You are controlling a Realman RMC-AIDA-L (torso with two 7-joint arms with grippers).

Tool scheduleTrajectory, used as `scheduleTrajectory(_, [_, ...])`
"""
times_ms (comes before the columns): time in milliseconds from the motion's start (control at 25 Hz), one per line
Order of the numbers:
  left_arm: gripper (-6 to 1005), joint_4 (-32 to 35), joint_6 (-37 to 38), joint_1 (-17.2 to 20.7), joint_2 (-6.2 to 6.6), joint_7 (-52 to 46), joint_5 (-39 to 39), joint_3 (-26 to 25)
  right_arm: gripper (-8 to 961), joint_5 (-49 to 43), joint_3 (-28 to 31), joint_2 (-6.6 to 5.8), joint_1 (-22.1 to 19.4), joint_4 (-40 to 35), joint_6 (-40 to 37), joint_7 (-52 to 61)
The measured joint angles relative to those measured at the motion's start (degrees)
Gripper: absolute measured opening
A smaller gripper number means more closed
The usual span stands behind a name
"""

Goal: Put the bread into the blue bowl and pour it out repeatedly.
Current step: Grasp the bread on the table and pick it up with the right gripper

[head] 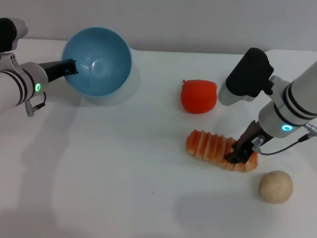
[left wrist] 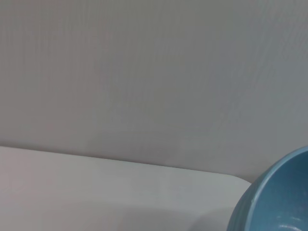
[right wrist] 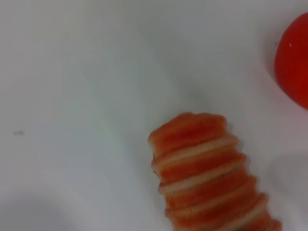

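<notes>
We see white cylindrical arms with black bands and one green and one blue glowing ring, black claws, a grey cable, a black wrist housing.

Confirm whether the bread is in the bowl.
No: the bread lies on the table under the right gripper, and the bowl is empty.

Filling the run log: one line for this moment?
left end effector: holding blue bowl by rim, tilted, empty | right end effector: down on bread end | bread: on table
</notes>
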Motion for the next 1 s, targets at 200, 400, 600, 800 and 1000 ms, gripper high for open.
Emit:
scheduleTrajectory(200, [-1,0.0,-0.2,-0.1,0.0,-0.1,0.0,0.0,347,1.9,-2.8,0.1,0.4,1.9,2.7,0.1])
scheduleTrajectory(400, [-1,0.0,-0.3,-0.2,0.0,-0.1,0.0,0.0,348,3.7,-4.5,0.13,0.3,2.2,4.4,0.1])
scheduleTrajectory(600, [-1,-0.1,-0.4,-0.3,0.0,-0.1,0.0,0.0,316,3.7,-5.6,0.12,0.5,2.0,4.6,0.1])
scheduleTrajectory(800, [-2,-0.1,-0.4,-0.3,0.0,-0.1,0.0,0.0,236,3.5,-6.0,0.06,0.7,1.8,4.6,0.1])
scheduleTrajectory(1000, [-2,0.0,-0.2,-0.3,0.01,-0.1,0.0,0.0,174,3.4,-6.0,0.03,0.7,1.1,4.1,0.1])
